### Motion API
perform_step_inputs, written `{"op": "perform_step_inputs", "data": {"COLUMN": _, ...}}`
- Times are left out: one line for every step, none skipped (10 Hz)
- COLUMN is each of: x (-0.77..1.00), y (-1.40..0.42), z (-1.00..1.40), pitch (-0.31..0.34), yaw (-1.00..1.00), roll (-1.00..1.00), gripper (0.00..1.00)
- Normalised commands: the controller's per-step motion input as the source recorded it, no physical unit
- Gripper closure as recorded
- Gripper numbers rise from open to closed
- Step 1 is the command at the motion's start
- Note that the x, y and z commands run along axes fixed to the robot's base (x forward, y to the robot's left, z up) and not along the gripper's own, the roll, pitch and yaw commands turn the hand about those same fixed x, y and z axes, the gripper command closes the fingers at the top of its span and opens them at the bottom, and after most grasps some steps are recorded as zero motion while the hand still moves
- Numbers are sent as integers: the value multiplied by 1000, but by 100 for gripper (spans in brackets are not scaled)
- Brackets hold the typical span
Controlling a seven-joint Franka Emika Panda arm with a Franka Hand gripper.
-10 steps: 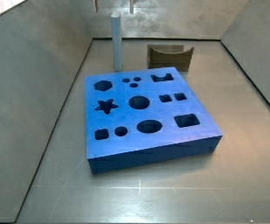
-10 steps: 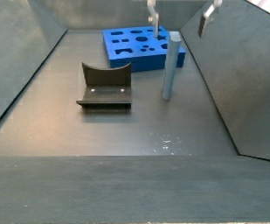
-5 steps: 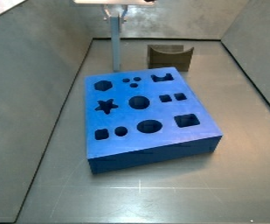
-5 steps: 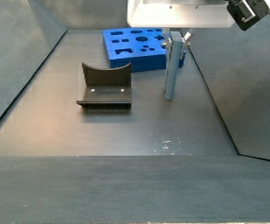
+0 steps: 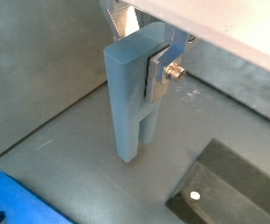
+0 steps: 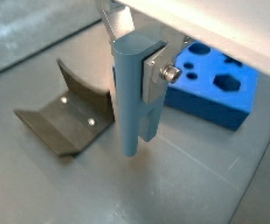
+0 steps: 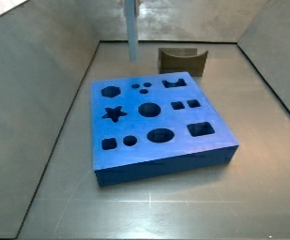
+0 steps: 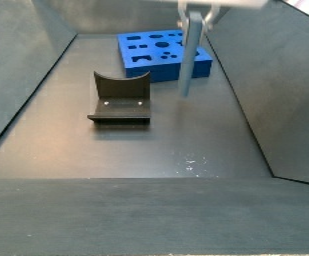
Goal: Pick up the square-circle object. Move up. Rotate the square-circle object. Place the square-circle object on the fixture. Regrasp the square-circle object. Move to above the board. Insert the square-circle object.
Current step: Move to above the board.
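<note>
— Where is the peg (image 5: 134, 96)?

— Upright in the gripper (image 5: 148, 66), hanging in the air. In both wrist views the silver fingers (image 5: 162, 70) are clenched on its upper part, and its lower end hangs free above the grey floor (image 5: 67, 131). In a side view the peg (image 8: 190, 55) is lifted clear, just in front of the board's (image 8: 143, 55) near right corner.

— And the gripper itself?

— It sits at the very top of that side view (image 8: 204, 5), mostly cut off by the frame. In a side view only the peg (image 7: 130, 23) shows, dropping from the upper edge behind the board (image 7: 160, 127).

— Where does the fixture stand?

— On the floor, apart from the board. In a side view the fixture (image 8: 119, 98) lies in front of the board's left end, well to the left of the peg. In a wrist view the fixture (image 6: 61, 122) is beside the hanging peg (image 6: 131, 87), with the board (image 6: 213, 83) on the peg's opposite side. In a side view the fixture (image 7: 182, 60) stands behind the board's far right corner.
</note>
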Motion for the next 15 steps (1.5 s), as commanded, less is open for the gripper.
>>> {"op": "perform_step_inputs", "data": {"x": 188, "y": -63, "z": 1000, "pitch": 75, "yaw": -61, "roll": 20, "gripper": 100}}
{"op": "perform_step_inputs", "data": {"x": 177, "y": -56, "z": 1000, "pitch": 94, "yaw": -39, "roll": 1, "gripper": 100}}
{"op": "perform_step_inputs", "data": {"x": 164, "y": -52, "z": 1000, "pitch": 94, "yaw": -27, "roll": -11, "gripper": 100}}
{"op": "perform_step_inputs", "data": {"x": 149, "y": -47, "z": 1000, "pitch": 87, "yaw": -16, "roll": -21, "gripper": 100}}
{"op": "perform_step_inputs", "data": {"x": 118, "y": -42, "z": 966, "pitch": 82, "yaw": -5, "roll": -33, "gripper": 100}}
{"op": "perform_step_inputs", "data": {"x": 81, "y": -33, "z": 802, "pitch": 81, "yaw": 1, "roll": -43, "gripper": 100}}
{"op": "perform_step_inputs", "data": {"x": 59, "y": -26, "z": 686, "pitch": 78, "yaw": 5, "roll": -49, "gripper": 100}}
{"op": "perform_step_inputs", "data": {"x": 32, "y": -17, "z": 464, "pitch": 75, "yaw": 8, "roll": -63, "gripper": 100}}
{"op": "perform_step_inputs", "data": {"x": 23, "y": -16, "z": 304, "pitch": 72, "yaw": 8, "roll": -72, "gripper": 100}}
{"op": "perform_step_inputs", "data": {"x": 43, "y": -1000, "z": 251, "pitch": 460, "yaw": 142, "roll": -72, "gripper": 100}}
{"op": "perform_step_inputs", "data": {"x": 49, "y": -1000, "z": 239, "pitch": 434, "yaw": 133, "roll": -36, "gripper": 100}}
{"op": "perform_step_inputs", "data": {"x": 56, "y": -1000, "z": 251, "pitch": 361, "yaw": 111, "roll": 20, "gripper": 100}}
{"op": "perform_step_inputs", "data": {"x": 68, "y": -1000, "z": 241, "pitch": 242, "yaw": 54, "roll": 2, "gripper": 100}}
{"op": "perform_step_inputs", "data": {"x": 75, "y": -1000, "z": 241, "pitch": 174, "yaw": 33, "roll": -4, "gripper": 100}}
{"op": "perform_step_inputs", "data": {"x": 79, "y": -1000, "z": 246, "pitch": 149, "yaw": 25, "roll": -4, "gripper": 100}}
